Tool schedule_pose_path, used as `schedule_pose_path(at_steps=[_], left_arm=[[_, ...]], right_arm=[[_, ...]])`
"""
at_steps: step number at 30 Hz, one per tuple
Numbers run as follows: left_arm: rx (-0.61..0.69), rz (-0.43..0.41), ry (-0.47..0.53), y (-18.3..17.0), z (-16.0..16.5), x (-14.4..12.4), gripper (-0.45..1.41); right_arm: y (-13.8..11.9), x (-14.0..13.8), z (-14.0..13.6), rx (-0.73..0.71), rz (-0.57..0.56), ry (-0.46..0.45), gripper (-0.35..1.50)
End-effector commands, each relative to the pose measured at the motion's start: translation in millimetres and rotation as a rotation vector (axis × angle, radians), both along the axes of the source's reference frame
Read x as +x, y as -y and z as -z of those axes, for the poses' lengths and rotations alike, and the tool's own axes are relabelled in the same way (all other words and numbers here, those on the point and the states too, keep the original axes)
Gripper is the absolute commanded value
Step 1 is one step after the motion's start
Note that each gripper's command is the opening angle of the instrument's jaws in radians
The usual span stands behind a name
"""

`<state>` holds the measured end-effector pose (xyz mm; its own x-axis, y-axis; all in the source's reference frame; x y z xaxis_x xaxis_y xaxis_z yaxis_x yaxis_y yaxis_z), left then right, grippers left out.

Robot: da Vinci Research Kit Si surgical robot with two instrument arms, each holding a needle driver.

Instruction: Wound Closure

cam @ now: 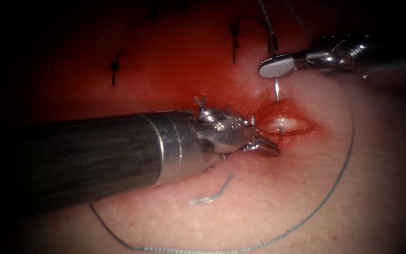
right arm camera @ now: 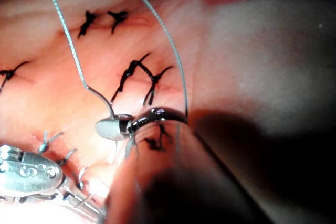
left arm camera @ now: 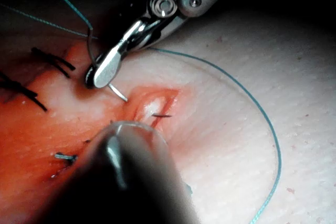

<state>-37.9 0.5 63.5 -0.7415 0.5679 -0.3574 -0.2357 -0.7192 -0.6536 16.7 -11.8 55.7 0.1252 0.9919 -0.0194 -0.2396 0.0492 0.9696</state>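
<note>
The right tool holds the needle near its tail, its tip already through the far edge and showing in the cut; the left tool, holding nothing, its jaws narrowly parted, waits at the cut's near-left edge.

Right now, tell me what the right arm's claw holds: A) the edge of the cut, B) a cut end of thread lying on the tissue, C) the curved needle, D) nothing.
C: the right claw is shut on the needle, which runs from it down into the tissue just above the cut.
</note>
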Motion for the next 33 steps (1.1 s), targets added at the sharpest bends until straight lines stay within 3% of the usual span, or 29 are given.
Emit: schedule_pose_path(at_steps=[1, 7, 9, 10, 11, 12, 15, 20, 27, 33], left_arm=[[-0.001, 0.0, 0.002, -0.3, -0.4, -0.6, -0.3], [-0.004, -0.004, 0.004, -0.4, -0.2, -0.5, -0.3], [-0.003, -0.005, 0.002, -0.4, -0.1, -0.5, -0.32], [-0.003, -0.005, 0.002, -0.4, -0.1, -0.5, -0.33], [-0.007, -0.009, 0.004, -0.3, -0.1, -0.5, -0.33], [-0.007, -0.009, 0.004, -0.3, 0.0, -0.5, -0.35], [-0.009, -0.016, 0.001, -0.1, 0.2, -0.6, -0.4], [-0.009, -0.016, 0.001, -0.1, 0.2, -0.7, -0.43], [-0.009, -0.016, 0.002, -0.1, 0.2, -0.6, -0.45], [-0.009, -0.016, 0.001, 0.0, 0.2, -0.7, -0.45]], right_arm=[[0.8, 1.2, 0.6, 0.017, 0.012, -0.015, -0.35], [3.2, 1.5, 2.7, 0.03, 0.02, -0.022, -0.35], [2.8, 1.7, 2.9, -0.07, -0.002, 0.003, -0.35], [2.5, 1.8, 2.9, -0.114, -0.015, 0.016, -0.18], [1.9, 1.8, 2.7, -0.168, -0.027, 0.022, 0.22], [1.4, 1.8, 2.4, -0.198, -0.041, 0.025, 0.49], [-1.2, 1.4, 1.1, -0.332, -0.137, 0.025, 1.11], [-3.5, 0.8, 0.2, -0.496, -0.183, 0.033, 1.36], [-3.9, 0.8, 2.3, -0.777, -0.104, 0.125, 1.41], [-3.0, 2.1, 4.9, -0.924, 0.067, 0.128, 1.2]])
